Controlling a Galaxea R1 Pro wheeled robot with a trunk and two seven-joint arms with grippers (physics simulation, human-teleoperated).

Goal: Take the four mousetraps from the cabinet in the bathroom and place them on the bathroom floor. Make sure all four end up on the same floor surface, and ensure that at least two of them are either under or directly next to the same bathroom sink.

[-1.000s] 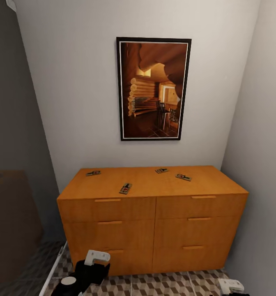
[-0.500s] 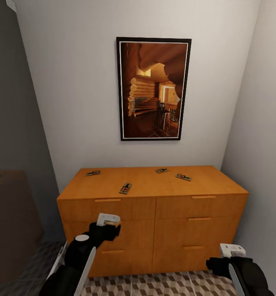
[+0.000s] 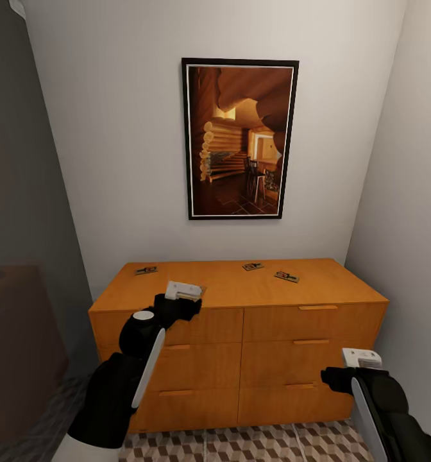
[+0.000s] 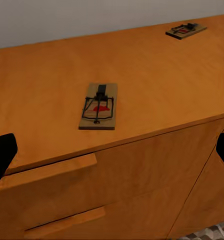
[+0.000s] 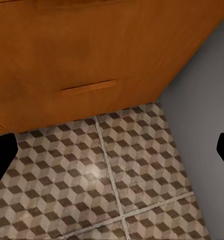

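The orange-brown cabinet (image 3: 273, 346) stands against the wall. Three mousetraps lie on its top: one at the back left (image 3: 145, 270), one at the back middle (image 3: 253, 265), and one to the right (image 3: 286, 276). My left gripper (image 3: 185, 292) hovers at the top's front edge and covers a fourth trap in the head view. In the left wrist view that mousetrap (image 4: 99, 106) lies just ahead of the open left gripper (image 4: 113, 152), with another trap (image 4: 186, 30) farther back. My right gripper (image 3: 361, 358) hangs low, open (image 5: 112, 150), over the bathroom floor (image 5: 117, 170).
A framed picture (image 3: 240, 138) hangs above the cabinet. A grey wall (image 3: 408, 224) closes the right side, right up against the cabinet. A dim brown unit (image 3: 16, 346) stands at the left. Drawer handles (image 5: 88, 86) stick out of the cabinet front.
My left arm has risen from near the floor to the cabinet top's front edge, now covering the nearest trap. My right arm has come up into view beside the lower drawers.
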